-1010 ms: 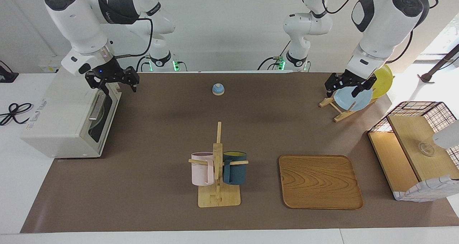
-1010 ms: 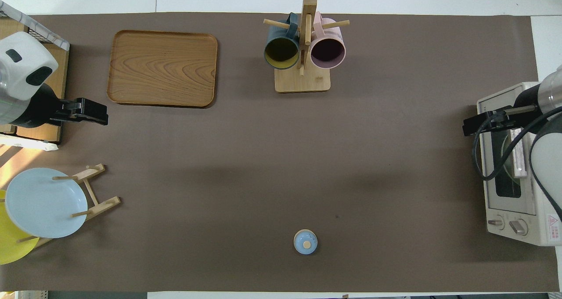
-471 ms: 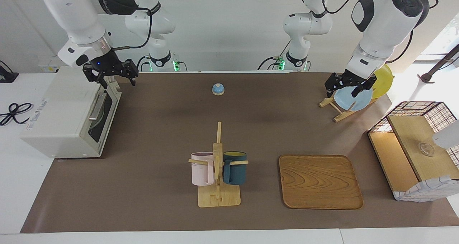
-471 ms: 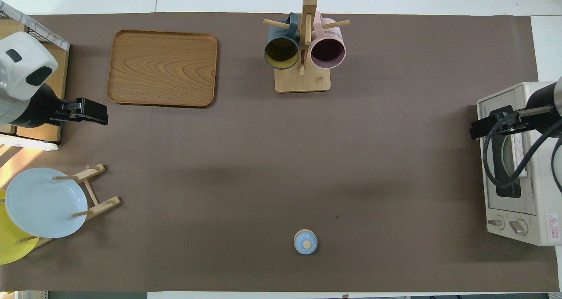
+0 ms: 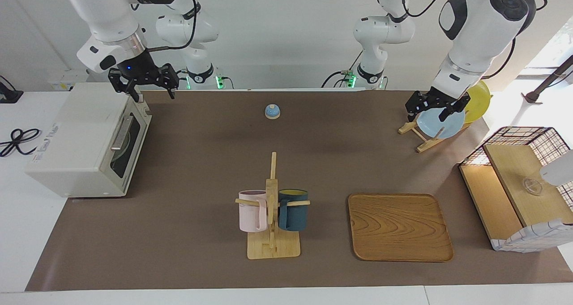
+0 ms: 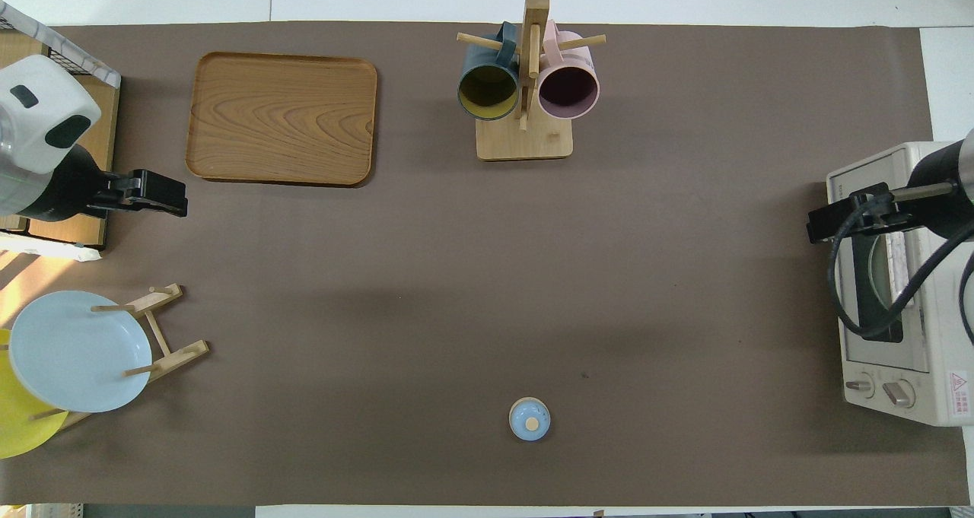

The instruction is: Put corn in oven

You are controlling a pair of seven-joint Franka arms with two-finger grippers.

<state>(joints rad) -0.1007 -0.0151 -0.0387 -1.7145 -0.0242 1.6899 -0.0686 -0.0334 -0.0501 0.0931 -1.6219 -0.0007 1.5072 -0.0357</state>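
The off-white oven (image 5: 80,135) stands at the right arm's end of the table, and its glass door with the bar handle (image 5: 121,132) looks shut. It also shows in the overhead view (image 6: 898,381). The corn is not in view. My right gripper (image 5: 150,91) is open and empty, raised high in front of the oven door; it also shows in the overhead view (image 6: 820,226). My left gripper (image 5: 429,113) is open and empty, held over the table between the plate rack and the wooden tray, and waits there; it also shows in the overhead view (image 6: 163,198).
A mug rack (image 5: 272,215) with a pink and a dark blue mug stands mid-table, beside a wooden tray (image 5: 399,228). A small blue bell (image 5: 272,111) sits near the robots. A rack holds a light blue plate (image 5: 441,125) and a yellow plate (image 5: 478,94). A wire-framed wooden box (image 5: 515,184) stands at the left arm's end.
My right gripper has risen in front of the oven door. The left arm has not moved.
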